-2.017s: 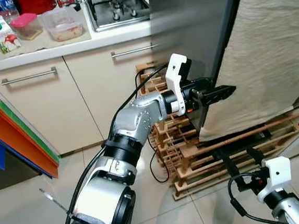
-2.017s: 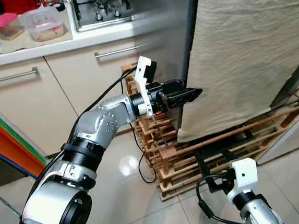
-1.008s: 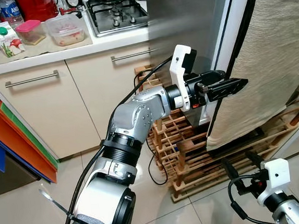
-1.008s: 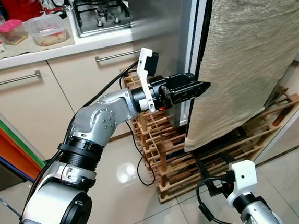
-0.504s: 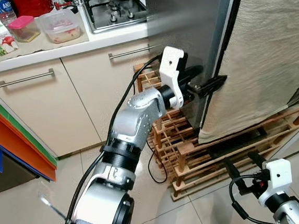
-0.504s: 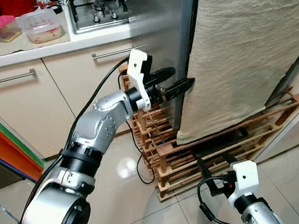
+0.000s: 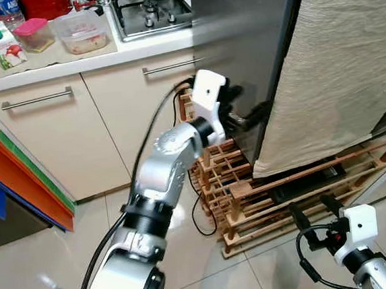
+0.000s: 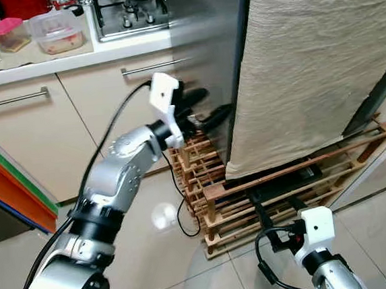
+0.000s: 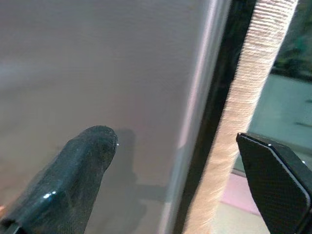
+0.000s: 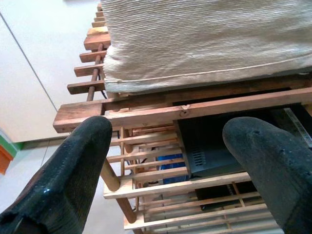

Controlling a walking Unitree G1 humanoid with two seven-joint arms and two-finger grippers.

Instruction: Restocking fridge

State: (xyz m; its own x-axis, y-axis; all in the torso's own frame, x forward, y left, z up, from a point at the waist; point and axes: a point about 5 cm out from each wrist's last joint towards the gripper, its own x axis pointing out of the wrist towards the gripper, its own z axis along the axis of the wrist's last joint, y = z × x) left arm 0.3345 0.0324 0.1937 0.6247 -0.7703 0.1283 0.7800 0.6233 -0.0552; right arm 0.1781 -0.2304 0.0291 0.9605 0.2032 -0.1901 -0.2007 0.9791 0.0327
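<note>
The steel fridge stands to the right of the counter, its door hung with a beige cloth. The door looks shut against the body. My left gripper is stretched out beside the fridge's steel side, just left of the door edge, open and holding nothing. In the left wrist view the left gripper spans the steel wall and the cloth's edge. My right gripper hangs low at the lower right, open, facing the wooden rack.
A wooden slatted rack with cables lies on the floor under the fridge. The counter holds a milk carton, a pink-lidded box, a clear container and a hob. Orange and blue panels lean at the left.
The fridge door was slightly ajar a second ago and is shut now. My left gripper has drawn back leftward from the door edge. The right arm has stayed put.
</note>
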